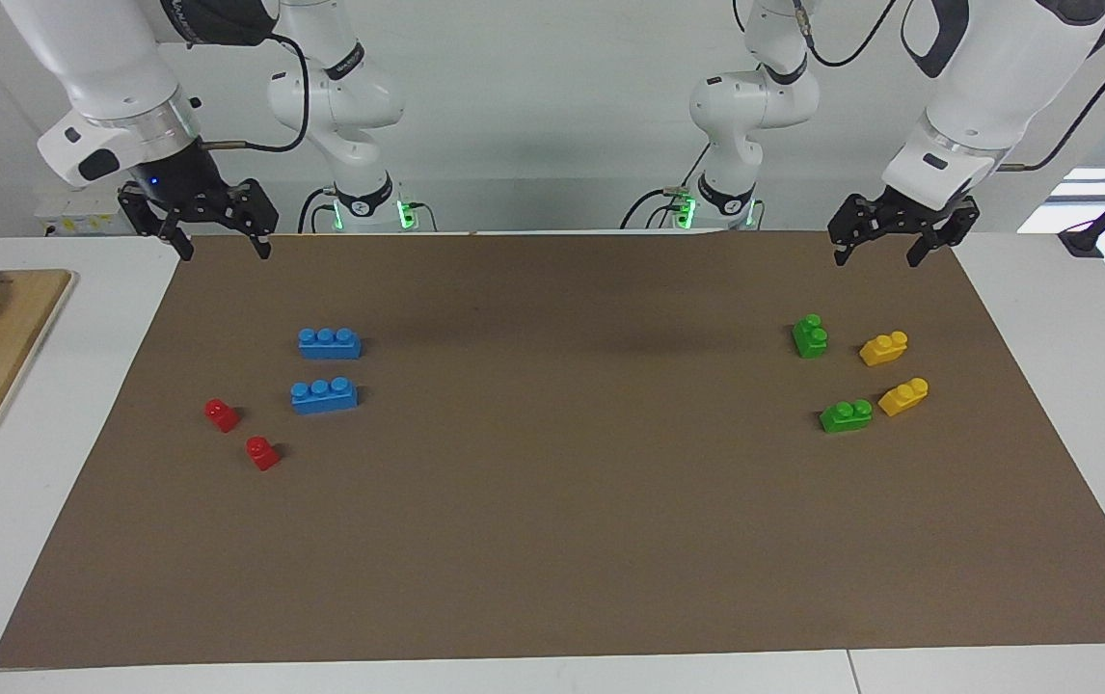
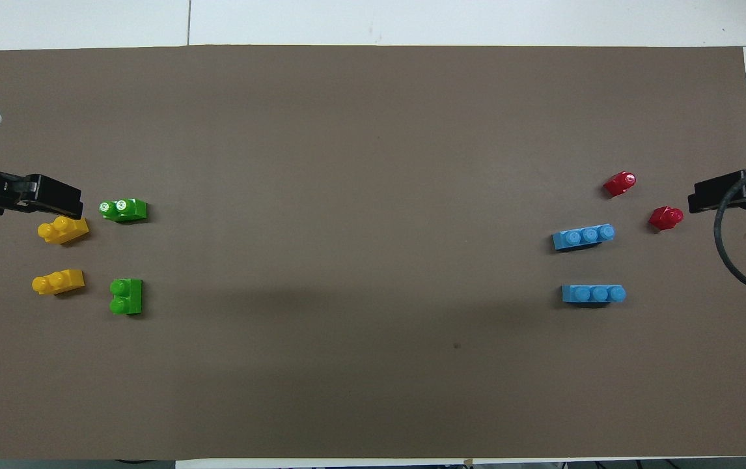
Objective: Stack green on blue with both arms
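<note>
**Both arms poised, no brick yet taken**

Nearest the robots, the left gripper (image 1: 897, 241) hangs over the brown mat's edge at the left arm's end of the counter (image 1: 61, 540), fingers spread and empty. The right gripper (image 1: 215, 231) hangs likewise at the right arm's end, also spread wide and holding nothing.

Next out lie the nearer green brick (image 1: 810, 336) and, well apart toward the right arm's end, the nearer blue brick (image 1: 329, 342). Farther out sit the second green brick (image 1: 847, 415) and the second blue brick (image 1: 323, 395); yellow bricks (image 1: 884, 348) lie beside the greens, red bricks (image 1: 222, 414) near the blues.

To do the pickup well, I judge the left fingers should close across a green brick's flat sides, clear of its yellow neighbour, while the right fingers steady a blue brick so the studs line up squarely.

No readable brand or writing shows on the bricks.
</note>
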### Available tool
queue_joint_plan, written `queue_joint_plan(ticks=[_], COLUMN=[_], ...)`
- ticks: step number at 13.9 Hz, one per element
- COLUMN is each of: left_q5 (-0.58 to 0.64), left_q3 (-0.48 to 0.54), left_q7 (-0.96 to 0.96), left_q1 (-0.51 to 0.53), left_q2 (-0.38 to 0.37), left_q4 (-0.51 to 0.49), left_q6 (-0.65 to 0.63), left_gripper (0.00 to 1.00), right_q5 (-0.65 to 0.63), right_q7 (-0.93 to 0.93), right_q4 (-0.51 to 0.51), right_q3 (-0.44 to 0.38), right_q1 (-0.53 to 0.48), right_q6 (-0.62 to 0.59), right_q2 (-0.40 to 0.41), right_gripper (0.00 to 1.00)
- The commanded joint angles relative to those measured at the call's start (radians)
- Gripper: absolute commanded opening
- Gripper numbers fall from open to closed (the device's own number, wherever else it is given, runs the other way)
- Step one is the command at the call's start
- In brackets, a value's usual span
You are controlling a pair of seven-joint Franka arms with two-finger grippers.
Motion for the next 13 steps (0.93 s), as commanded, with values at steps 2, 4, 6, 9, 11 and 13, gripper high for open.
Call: queue_joint_plan(ticks=[2,4,6,9,11,13], left_q5=[-0.007,-0.005,-0.005,-0.007,-0.005,-0.005], left_q3=[-0.005,-0.005,-0.005,-0.003,-0.003,-0.003], left_q7=[-0.013,-0.010,-0.009,-0.016,-0.011,-0.005], left_q1=[0.008,0.008,0.008,0.012,0.029,0.038], left_q2=[-0.001,-0.004,-0.013,-0.039,-0.060,-0.091], left_q4=[0.001,-0.005,-0.026,-0.081,-0.124,-0.195], left_q6=[0.012,0.010,0.010,0.013,0.025,0.085], left_gripper=[1.00,1.00,1.00,1.00,1.00,1.00], right_q5=[-0.010,-0.010,-0.008,-0.008,-0.008,-0.008], right_q7=[0.020,0.020,0.020,0.017,0.019,0.035], right_q4=[0.005,0.005,0.005,0.005,0.005,0.005], right_q3=[0.006,0.006,0.006,0.006,0.006,0.006], right_q1=[-0.012,-0.019,-0.022,-0.022,-0.022,-0.022], right_q6=[-0.014,-0.014,-0.014,-0.020,-0.021,-0.015], right_q2=[0.001,0.001,0.001,0.000,0.001,0.001], right_gripper=[1.00,1.00,1.00,1.00,1.00,1.00])
